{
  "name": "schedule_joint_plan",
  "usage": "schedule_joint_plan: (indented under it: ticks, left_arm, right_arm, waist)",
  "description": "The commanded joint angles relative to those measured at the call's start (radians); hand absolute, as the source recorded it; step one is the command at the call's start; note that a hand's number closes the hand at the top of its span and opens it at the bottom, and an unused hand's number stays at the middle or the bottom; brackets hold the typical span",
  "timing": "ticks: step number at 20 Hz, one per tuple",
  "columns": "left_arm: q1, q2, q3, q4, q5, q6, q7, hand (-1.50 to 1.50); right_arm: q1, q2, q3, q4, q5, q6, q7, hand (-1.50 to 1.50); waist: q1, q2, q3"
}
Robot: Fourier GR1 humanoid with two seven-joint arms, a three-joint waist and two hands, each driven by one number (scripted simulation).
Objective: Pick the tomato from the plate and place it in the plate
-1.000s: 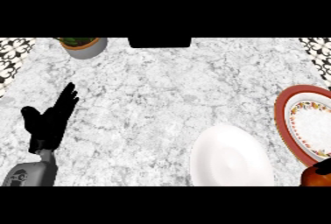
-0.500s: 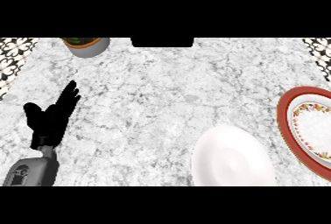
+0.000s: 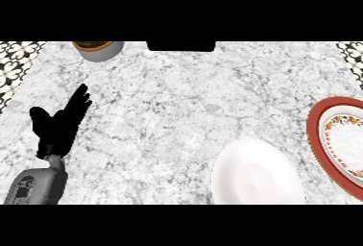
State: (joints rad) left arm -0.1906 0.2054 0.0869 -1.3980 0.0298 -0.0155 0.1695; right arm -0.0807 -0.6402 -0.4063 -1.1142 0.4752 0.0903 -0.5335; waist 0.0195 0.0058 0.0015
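Note:
A plain white plate (image 3: pixel 257 174) lies at the counter's front right with nothing on it. Further right, cut by the view's edge, sits a red-rimmed plate (image 3: pixel 339 139) with a patterned white centre. No tomato shows anywhere in the head view. My left hand (image 3: pixel 59 124) rests open at the left of the counter, fingers straight and pointing up, far from both plates. My right hand is out of view.
A grey pot with a plant (image 3: pixel 98 49) stands at the counter's back left. A dark block (image 3: pixel 180 45) sits at the back edge in the middle. Patterned tiles border the marble counter (image 3: pixel 177 101) on both sides.
The view has shifted a little: both plates sit slightly further right and the dark shape at the lower right corner is gone. My left hand has stayed open in place.

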Motion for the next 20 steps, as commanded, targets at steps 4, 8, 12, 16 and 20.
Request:
schedule_joint_plan:
  ticks: [4, 8, 12, 16, 20]
  left_arm:
    - [-0.012, 0.021, 0.02, -0.019, 0.015, -0.022, 0.021, 0.0]
    - [-0.005, -0.018, -0.008, -0.014, -0.021, 0.021, 0.037, 0.0]
    - [-0.01, 0.002, 0.021, 0.021, -0.011, 0.009, -0.003, 0.0]
    - [0.017, -0.037, -0.003, 0.026, -0.042, 0.043, -0.035, 0.0]
    - [0.022, -0.003, 0.012, 0.01, -0.028, 0.014, -0.017, 0.0]
  right_arm:
    - [-0.168, -0.071, 0.073, 0.356, 0.064, 0.084, -0.185, -1.5]
    - [-0.217, -0.095, -0.02, 0.436, -0.021, 0.069, -0.353, -1.5]
    - [-0.219, -0.043, -0.063, 0.389, -0.141, 0.171, -0.497, -1.5]
    - [-0.23, -0.063, -0.079, 0.32, -0.26, 0.369, -0.421, -1.5]
    - [-0.191, -0.087, -0.114, 0.362, -0.385, 0.518, -0.257, -1.5]
  waist:
    - [0.0, -0.001, 0.0]
    - [-0.011, -0.003, 0.0]
    - [-0.025, -0.006, 0.0]
    - [-0.035, -0.011, -0.003]
    - [-0.038, -0.011, -0.003]
